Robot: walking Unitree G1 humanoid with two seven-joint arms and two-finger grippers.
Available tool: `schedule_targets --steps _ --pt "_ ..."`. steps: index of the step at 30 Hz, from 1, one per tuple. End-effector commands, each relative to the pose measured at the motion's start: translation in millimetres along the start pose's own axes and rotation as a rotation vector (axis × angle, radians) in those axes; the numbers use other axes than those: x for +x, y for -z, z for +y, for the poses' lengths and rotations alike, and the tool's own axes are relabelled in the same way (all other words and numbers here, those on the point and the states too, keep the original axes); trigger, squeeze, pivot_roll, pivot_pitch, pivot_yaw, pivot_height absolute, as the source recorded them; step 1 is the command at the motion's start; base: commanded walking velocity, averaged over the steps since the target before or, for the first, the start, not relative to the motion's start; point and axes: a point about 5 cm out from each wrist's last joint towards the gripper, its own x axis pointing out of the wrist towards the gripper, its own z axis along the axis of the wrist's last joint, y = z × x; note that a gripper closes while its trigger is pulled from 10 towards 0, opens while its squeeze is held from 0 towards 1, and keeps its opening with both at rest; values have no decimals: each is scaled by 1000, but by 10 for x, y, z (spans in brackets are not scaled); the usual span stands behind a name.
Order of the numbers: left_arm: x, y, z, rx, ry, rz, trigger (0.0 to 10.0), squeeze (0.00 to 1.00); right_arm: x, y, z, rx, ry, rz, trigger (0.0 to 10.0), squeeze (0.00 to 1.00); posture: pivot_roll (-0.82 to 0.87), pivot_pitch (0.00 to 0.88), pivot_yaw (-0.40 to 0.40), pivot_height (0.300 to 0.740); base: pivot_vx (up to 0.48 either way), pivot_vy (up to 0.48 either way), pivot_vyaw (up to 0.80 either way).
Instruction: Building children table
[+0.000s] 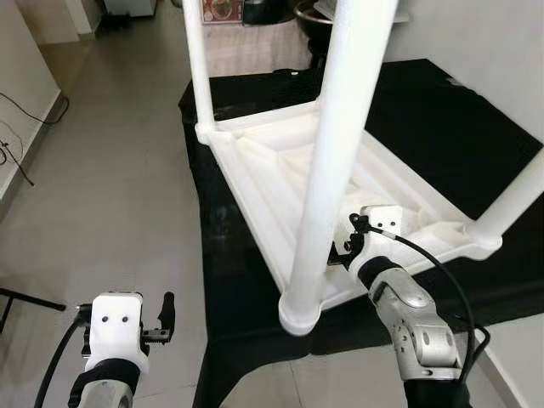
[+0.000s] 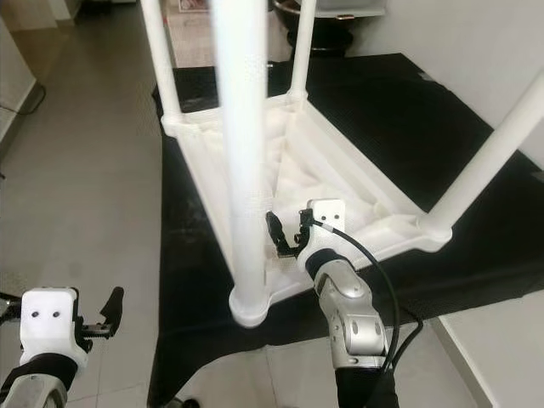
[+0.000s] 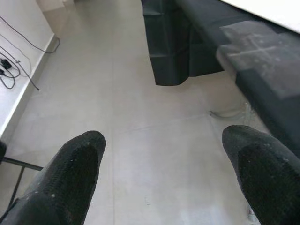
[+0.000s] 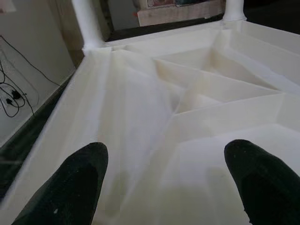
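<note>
The left end effector point(image 1: 163, 316) hangs open over the grey floor point(image 1: 110, 195). Right of it, the white children's table point(image 1: 280, 161) lies upside down on a black cloth point(image 1: 433, 119), legs up. The right end effector point(image 2: 285, 234) hovers open over its underside.

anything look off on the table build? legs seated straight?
Nothing stands out. The white table lies upside down on the black cloth, its visible legs upright in their corner sockets. The right tool hovers open over its underside.
</note>
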Motion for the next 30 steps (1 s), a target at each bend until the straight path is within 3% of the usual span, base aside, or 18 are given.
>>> schedule_targets --steps 1,18,21,26,27,29,30 --pt "-3 53 10 26 -1 26 10000 0 -21 0 22 8 2 2 10000 0 39 95 -7 740 -319 0 0" --pt "33 49 22 38 -5 18 10000 0 -8 0 40 -3 13 5 10000 0 50 87 -5 740 -313 0 0" --pt "59 8 -39 23 64 -16 10000 0 111 -88 -25 -117 69 2 10000 0 47 84 -6 740 0 0 0" --pt "66 -14 -86 16 102 -32 10000 0 252 -146 -132 -177 147 7 10000 0 51 81 -6 740 0 0 0" --pt "70 -35 -121 10 131 -46 10000 0 344 -194 -218 -215 210 16 10000 0 64 82 -13 740 0 0 0" --pt "70 -35 -121 10 131 -46 10000 0 344 -194 -218 -215 210 16 10000 0 64 82 -13 740 0 0 0" --pt "72 -60 -160 0 159 -59 10000 0 443 -258 -291 -246 269 20 10000 0 67 83 -17 740 0 0 0"
